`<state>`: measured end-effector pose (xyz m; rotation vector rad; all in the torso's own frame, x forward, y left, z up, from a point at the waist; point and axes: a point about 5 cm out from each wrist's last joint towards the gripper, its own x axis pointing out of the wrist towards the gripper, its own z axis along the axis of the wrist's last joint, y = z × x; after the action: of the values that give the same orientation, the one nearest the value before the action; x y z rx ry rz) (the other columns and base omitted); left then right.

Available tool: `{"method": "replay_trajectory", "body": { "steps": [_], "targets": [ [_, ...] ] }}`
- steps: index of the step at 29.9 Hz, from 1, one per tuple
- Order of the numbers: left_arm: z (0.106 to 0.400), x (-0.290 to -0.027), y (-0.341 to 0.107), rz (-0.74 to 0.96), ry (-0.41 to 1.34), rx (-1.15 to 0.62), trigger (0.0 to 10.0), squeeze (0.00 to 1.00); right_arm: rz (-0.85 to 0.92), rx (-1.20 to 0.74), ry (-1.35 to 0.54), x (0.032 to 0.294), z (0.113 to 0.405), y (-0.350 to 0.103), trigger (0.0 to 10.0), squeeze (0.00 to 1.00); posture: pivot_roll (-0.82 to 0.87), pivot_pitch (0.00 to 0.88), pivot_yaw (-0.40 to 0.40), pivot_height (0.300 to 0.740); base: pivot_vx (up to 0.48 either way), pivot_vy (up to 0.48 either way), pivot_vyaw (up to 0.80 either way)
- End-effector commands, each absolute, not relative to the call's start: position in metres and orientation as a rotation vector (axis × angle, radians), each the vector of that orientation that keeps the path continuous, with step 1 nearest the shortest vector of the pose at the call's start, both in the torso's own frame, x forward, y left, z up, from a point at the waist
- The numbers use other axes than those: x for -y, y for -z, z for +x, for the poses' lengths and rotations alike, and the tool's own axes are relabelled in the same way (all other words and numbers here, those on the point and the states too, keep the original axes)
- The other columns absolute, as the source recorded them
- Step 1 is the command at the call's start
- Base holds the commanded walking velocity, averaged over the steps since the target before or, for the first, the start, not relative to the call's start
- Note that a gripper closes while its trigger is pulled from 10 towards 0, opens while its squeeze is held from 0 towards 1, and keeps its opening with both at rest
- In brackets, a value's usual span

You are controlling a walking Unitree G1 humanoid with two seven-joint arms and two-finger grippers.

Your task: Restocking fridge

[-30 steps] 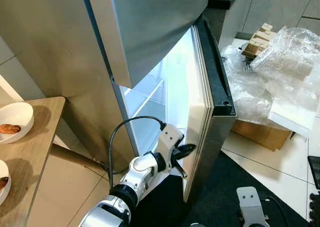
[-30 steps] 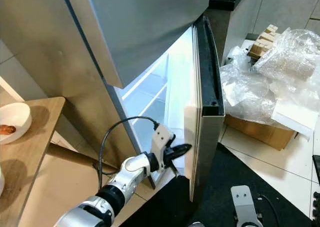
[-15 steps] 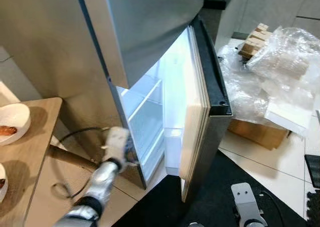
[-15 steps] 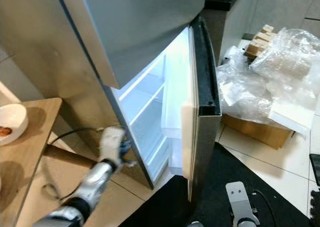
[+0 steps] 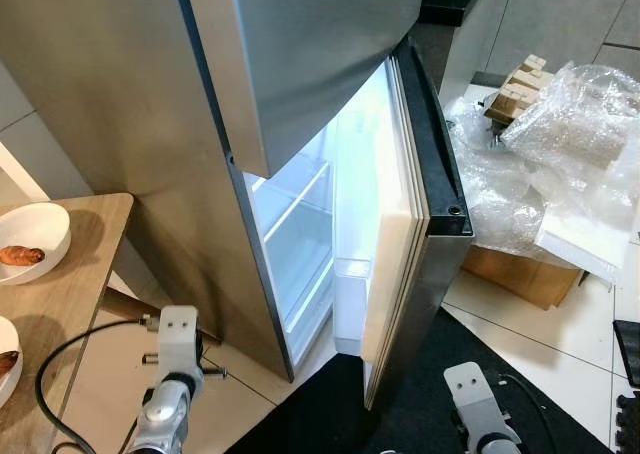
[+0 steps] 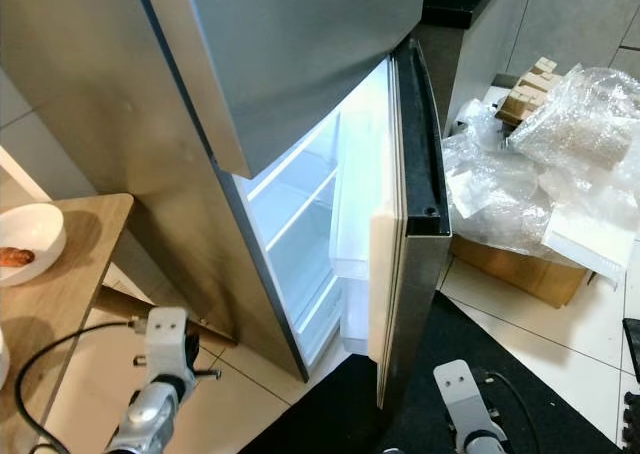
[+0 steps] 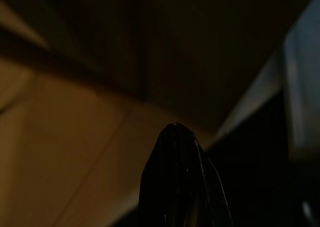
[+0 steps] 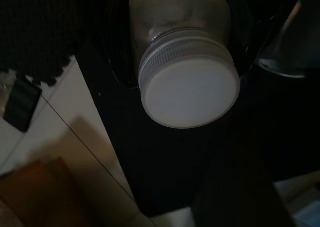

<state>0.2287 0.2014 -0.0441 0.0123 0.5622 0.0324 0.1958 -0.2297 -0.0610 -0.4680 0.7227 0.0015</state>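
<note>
1. The right gripper [image 8: 185,62] grasps a clear glass jar with a white screw lid [image 8: 189,89]; its black fingers [image 8: 117,52] press against the jar's two sides, and the lid end faces the wrist camera.
2. In the right wrist view, a black floor mat [image 8: 165,157] lies past the jar, with pale floor tiles [image 8: 70,152] beside it.
3. In the head views the right arm's grey wrist [image 5: 470,404] sits low, over the black mat just in front of the open fridge door.
4. The left gripper [image 7: 182,179] shows as one dark, closed-looking tip, but I cannot tell for sure whether the fingers are together; it holds nothing visible.
5. The left arm's wrist with its black cable [image 5: 172,359] hangs low over the beige floor, near the wooden table leg and to the left of the fridge body.
6. The stainless-steel fridge [image 5: 130,124] stands ahead; its lower door [image 5: 425,224] is swung open, showing the lit white interior with clear shelves [image 5: 295,229].
7. The wooden table [image 5: 60,284] on the left carries white bowls [image 5: 30,239] with brown food.
8. Crumpled clear plastic wrapping [image 5: 545,154] lies on a cardboard box [image 5: 515,269] to the right.
</note>
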Motion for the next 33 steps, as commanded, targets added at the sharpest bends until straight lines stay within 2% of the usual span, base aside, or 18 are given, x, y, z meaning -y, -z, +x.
{"method": "replay_trajectory", "body": {
  "steps": [1, 3, 12, 22, 33],
  "targets": [
    [0.218, -0.206, 0.052, 0.026, -0.043, -0.625, 10.0, 0.0, -0.465, -0.738, -0.016, 0.226, 0.193, 0.064, 10.0, 0.0, -0.17, 0.096, 0.055, 0.74, 0.0, 0.0, 0.0],
    [0.204, -0.208, 0.063, 0.001, -0.059, -0.703, 10.0, 0.0, -0.476, -0.731, -0.023, 0.224, 0.196, 0.063, 10.0, 0.0, -0.17, 0.084, 0.054, 0.74, 0.0, 0.0, 0.0],
    [0.183, -0.207, 0.075, -0.004, -0.061, -0.798, 10.0, 0.0, -0.497, -0.736, -0.1, 0.216, 0.206, 0.061, 10.0, 0.0, -0.16, 0.047, 0.039, 0.74, 0.0, 0.0, 0.0],
    [0.178, -0.203, 0.079, -0.043, -0.101, -0.806, 10.0, 0.0, -0.525, -0.693, -0.262, 0.197, 0.22, 0.055, 10.0, 0.0, -0.14, 0.041, -0.013, 0.74, 0.0, 0.0, 0.0],
    [0.18, -0.2, 0.077, -0.051, -0.071, -0.786, 10.0, 0.0, -0.523, -0.557, -0.437, 0.169, 0.236, 0.043, 10.0, 0.0, -0.14, 0.056, 0.007, 0.74, 0.0, 0.0, 0.0]
  ]
}}
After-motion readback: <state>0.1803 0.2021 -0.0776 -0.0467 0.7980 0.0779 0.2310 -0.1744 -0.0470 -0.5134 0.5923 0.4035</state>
